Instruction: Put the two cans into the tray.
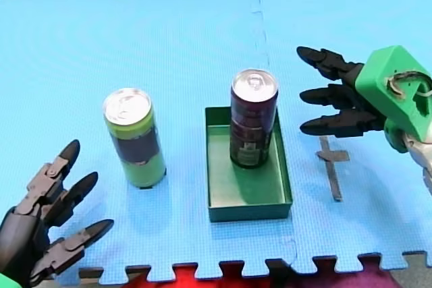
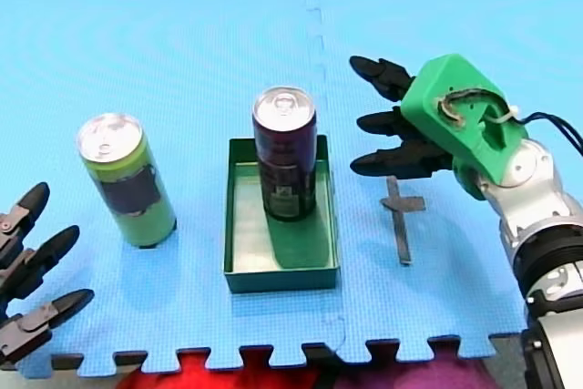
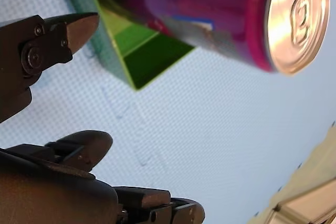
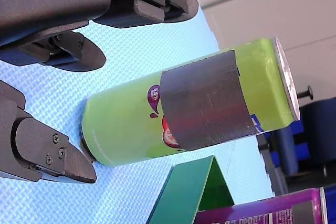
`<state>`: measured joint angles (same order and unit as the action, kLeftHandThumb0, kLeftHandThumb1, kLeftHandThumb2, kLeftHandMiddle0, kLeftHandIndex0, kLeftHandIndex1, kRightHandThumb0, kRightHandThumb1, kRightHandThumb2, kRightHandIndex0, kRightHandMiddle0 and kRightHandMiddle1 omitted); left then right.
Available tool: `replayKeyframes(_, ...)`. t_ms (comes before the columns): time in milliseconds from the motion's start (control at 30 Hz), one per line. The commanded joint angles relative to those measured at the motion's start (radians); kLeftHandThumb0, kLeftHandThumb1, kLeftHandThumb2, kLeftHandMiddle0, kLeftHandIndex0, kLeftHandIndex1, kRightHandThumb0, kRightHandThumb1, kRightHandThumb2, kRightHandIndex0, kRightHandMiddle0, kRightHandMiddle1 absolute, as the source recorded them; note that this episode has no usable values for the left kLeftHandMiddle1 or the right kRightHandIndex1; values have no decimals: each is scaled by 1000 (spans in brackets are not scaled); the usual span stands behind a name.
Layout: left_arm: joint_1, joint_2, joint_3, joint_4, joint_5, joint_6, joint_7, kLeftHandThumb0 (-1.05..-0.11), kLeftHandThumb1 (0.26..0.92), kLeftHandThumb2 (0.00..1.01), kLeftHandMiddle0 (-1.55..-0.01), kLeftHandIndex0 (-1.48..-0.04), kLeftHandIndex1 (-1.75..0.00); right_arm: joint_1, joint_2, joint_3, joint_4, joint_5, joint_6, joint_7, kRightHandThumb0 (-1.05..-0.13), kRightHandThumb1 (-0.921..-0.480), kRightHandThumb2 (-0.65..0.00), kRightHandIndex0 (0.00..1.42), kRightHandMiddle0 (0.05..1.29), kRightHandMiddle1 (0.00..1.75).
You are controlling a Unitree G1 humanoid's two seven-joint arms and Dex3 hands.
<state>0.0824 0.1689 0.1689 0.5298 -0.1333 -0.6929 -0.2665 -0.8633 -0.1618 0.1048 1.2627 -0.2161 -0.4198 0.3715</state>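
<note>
Just right of the green rectangular tray point(image 1: 250, 212), our right hand point(image 1: 354, 96) hovers over the blue foam puzzle mat point(image 1: 169, 45) with its black fingers pointing toward the tray, unclenched and gripping nothing. Below that hand, a grey tape cross point(image 1: 332, 166) lies on the mat, beside the tray's right wall but apart from it. Inside the tray, toward its far end, we see the dark purple drinks can point(image 1: 253, 123) standing upright. Left of the tray, clear of its wall, the lime-green can with a dark grey band point(image 1: 135, 139) stands upright on the mat. Further left of the tray and nearer to us, our left hand point(image 1: 27, 234) is likewise empty and unclenched, well apart from that can.
</note>
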Motion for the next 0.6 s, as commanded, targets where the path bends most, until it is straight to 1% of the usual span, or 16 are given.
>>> replayKeyframes(0, 0, 5, 4, 3, -4, -3, -1, -1048, 843, 3, -476, -205, 0, 3, -14, -6, 0, 6, -9, -1, -1016, -758, 0, 387, 96, 0)
replayKeyframes(133, -1, 6, 5, 6, -5, -5, -2, -1048, 845, 4, -479, -202, 0, 8, -26, -18, 2, 14, -14, 4, -998, -755, 0, 381, 95, 0)
replayKeyframes(267, -5, 5, 6, 16, -8, -7, -5, -1048, 847, 4, -481, -201, 0, 20, -40, -31, 2, 23, -31, 2, -990, -756, -1, 373, 95, 0)
replayKeyframes(367, -9, 6, 7, 22, -11, -8, -7, -1048, 848, 4, -482, -200, 0, 29, -48, -39, 2, 31, -44, 12, -985, -756, 0, 365, 96, 0)
replayKeyframes(400, -10, 6, 7, 23, -11, -8, -8, -1048, 848, 4, -483, -199, 0, 32, -50, -40, 2, 31, -50, 12, -976, -753, 0, 397, 174, 37)
replayKeyframes(433, -11, 6, 8, 24, -11, -9, -7, -1048, 849, 4, -483, -199, 0, 36, -50, -40, 1, 30, -59, 6, -960, -748, 0, 447, 263, 45)
replayKeyframes(467, -13, 5, 9, 26, -11, -10, -6, -1048, 849, 4, -484, -199, 0, 39, -47, -43, -1, 31, -65, -7, -917, -722, 0, 640, 479, 79)
replayKeyframes(500, -15, 5, 9, 29, -10, -11, -4, -1048, 849, 4, -485, -199, 0, 42, -44, -45, -2, 32, -68, -19, -873, -701, -1, 842, 717, 72)
replayKeyframes(533, -16, 5, 10, 31, -8, -12, -2, -1048, 850, 4, -485, -199, 0, 45, -38, -47, -3, 32, -67, -37, -855, -694, -1, 939, 823, 65)
replayKeyframes(567, -16, 5, 11, 32, -6, -13, 1, -1048, 850, 4, -485, -199, 0, 51, -31, -48, -3, 31, -65, -61, -843, -690, -1, 1012, 896, 62)
